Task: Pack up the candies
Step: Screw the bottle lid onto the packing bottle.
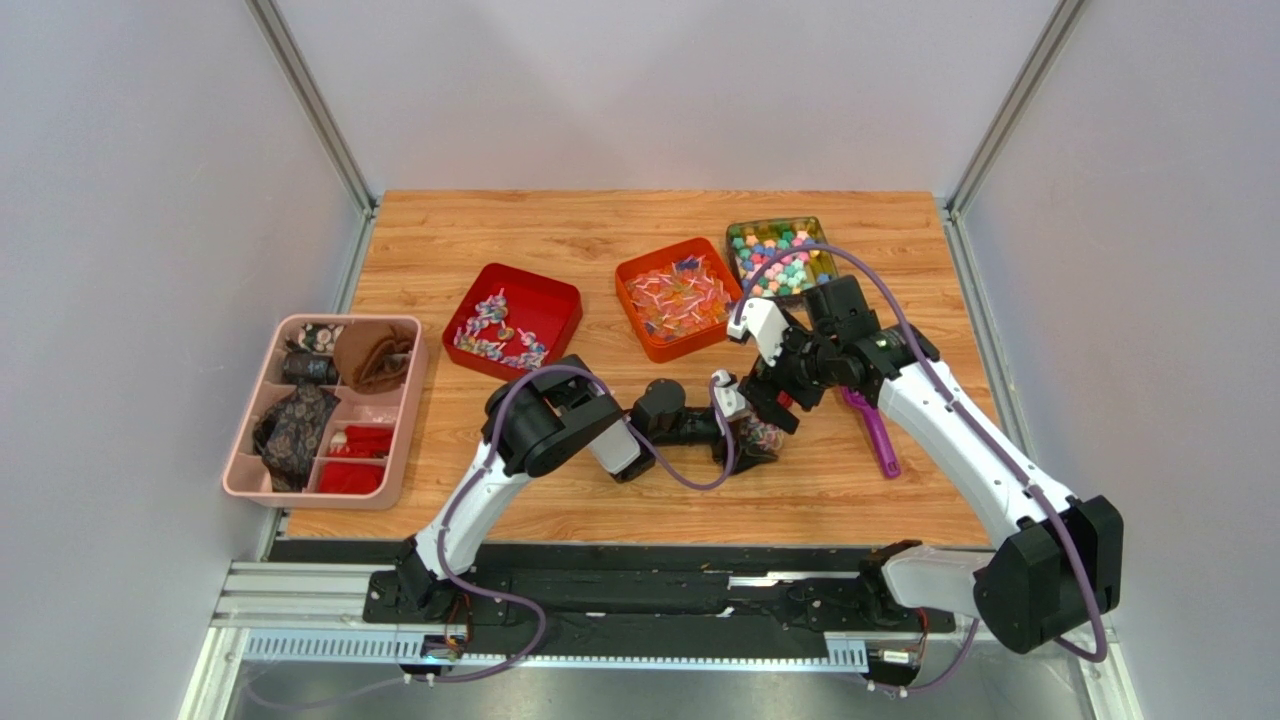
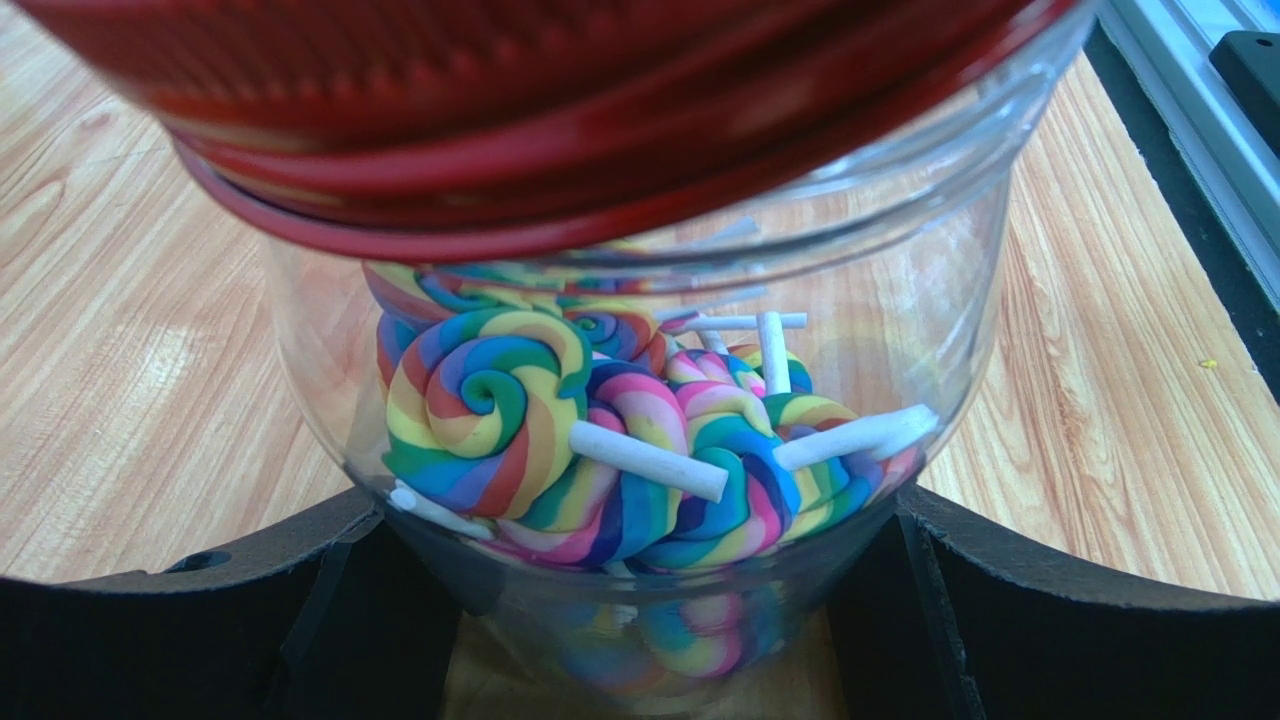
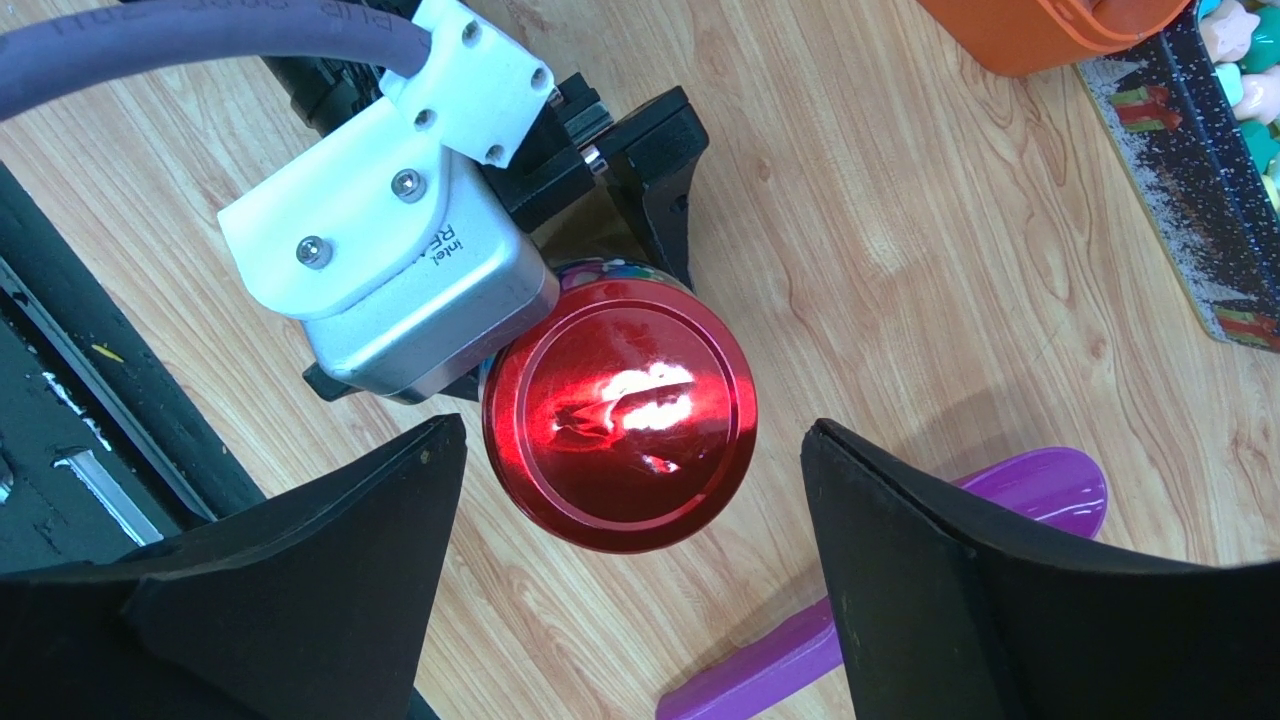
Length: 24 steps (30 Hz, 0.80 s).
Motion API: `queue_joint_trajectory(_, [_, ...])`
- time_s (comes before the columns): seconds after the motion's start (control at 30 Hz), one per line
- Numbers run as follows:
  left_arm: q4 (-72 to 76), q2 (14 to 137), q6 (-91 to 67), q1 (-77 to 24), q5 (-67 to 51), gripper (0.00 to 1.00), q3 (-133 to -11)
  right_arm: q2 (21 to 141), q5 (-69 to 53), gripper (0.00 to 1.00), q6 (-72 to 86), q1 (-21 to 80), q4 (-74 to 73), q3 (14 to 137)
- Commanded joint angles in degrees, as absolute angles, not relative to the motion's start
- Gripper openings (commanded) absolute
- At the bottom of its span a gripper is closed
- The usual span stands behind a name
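Well, the packing looks close to finished. The jar [image 2: 939, 285] sits clamped in the left gripper [image 2: 639, 608]. The candies [image 2: 481, 398], rainbow swirls on white sticks, are piled in its lower half, and the red lid [image 3: 619, 413] is already on its mouth. The right gripper [image 3: 631, 435] hangs straight above that lid, jaws spread wide on either side and touching nothing. Whether the lid is screwed tight, I cannot tell. My guess is that sealing it is all that's left for this jar.

Just off to the right gripper's side, a purple scoop [image 3: 1022, 495] lies on the table, clear of the lid. Beyond both grippers stand a red tray [image 1: 553, 288], an orange tray [image 1: 639, 273] and a dark tray [image 1: 739, 234], each with more candies in it. Well out past the left gripper's outer side sits a pink organiser [image 1: 241, 468]. Nothing stands between the spread jaws and the lid.
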<state>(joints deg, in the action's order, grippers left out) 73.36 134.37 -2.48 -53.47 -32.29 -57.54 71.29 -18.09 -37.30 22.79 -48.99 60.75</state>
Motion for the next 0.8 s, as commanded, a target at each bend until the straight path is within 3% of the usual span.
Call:
queue_joint_trajectory(0.0, [70.49, 135.97, -3.16, -53.35, -33.22, 0.58, -57.92, 72.77, -19.42, 0.87, -36.91, 22.15, -48.34, 62.14])
queue_joint_trajectory(0.77, [70.40, 135.97, -2.99, -53.35, -33.31, 0.58, -58.01, 73.30, -25.84, 0.85, -35.07, 19.16, -48.34, 63.81])
